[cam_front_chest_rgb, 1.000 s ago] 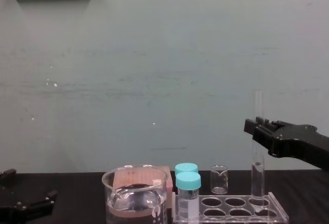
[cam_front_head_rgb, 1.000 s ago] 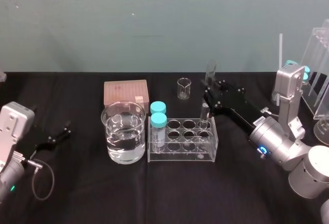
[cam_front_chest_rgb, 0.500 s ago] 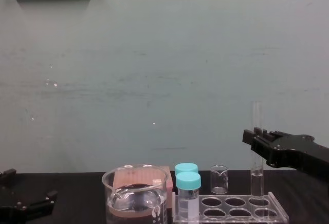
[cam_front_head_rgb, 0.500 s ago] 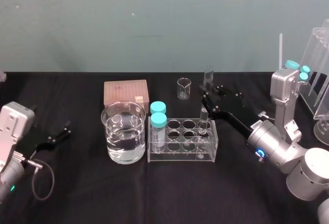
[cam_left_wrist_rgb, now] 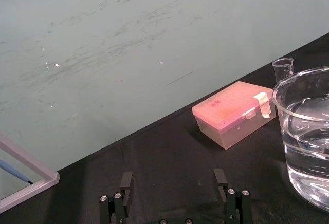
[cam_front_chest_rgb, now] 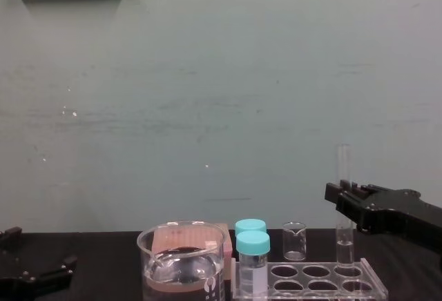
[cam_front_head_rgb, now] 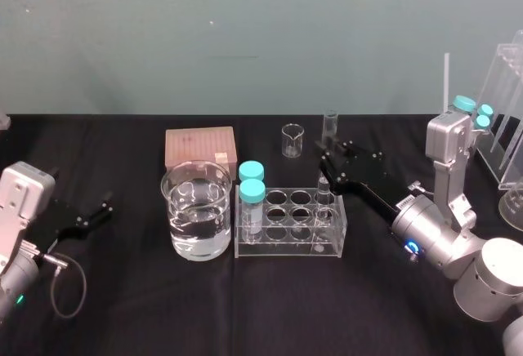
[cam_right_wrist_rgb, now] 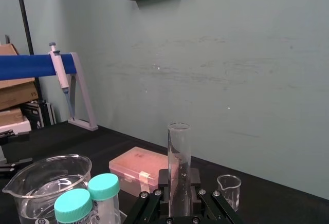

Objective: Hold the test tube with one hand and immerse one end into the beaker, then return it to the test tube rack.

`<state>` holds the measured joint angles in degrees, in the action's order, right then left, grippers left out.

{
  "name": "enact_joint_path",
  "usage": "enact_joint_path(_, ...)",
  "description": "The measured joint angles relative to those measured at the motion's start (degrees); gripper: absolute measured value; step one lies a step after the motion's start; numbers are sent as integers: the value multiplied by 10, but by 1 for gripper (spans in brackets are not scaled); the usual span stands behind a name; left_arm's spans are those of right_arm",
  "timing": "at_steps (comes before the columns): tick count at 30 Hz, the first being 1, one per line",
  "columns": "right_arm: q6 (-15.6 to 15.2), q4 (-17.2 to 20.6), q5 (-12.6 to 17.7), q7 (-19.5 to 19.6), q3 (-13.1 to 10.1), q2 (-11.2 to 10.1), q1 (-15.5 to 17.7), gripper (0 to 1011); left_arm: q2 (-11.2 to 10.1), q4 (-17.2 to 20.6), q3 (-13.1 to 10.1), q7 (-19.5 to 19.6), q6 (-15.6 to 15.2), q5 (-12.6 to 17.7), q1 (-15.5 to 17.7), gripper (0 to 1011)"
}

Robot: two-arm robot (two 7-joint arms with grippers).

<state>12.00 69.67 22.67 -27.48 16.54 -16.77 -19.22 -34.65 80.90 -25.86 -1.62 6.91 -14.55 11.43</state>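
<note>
- Dragging sideways could have tipped the test tube rack, centre frame — the right gripper was clamped on the test tube, standing in its rear right hole.
- Pushing down might have cracked glass.
- Left gripper, lower left, gaped idle.

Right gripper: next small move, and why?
Probably lower the test tube straight down until it seats. The right gripper holds it upright, lower end already in a right-end hole of the rack, but seating is unclear. Left gripper sits idle at left.
</note>
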Motion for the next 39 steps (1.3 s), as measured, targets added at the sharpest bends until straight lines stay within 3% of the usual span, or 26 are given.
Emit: enact_joint_path(39,0,-24,-17,1,4,4,-5,227,0,0,0,0,0,0,0,1000)
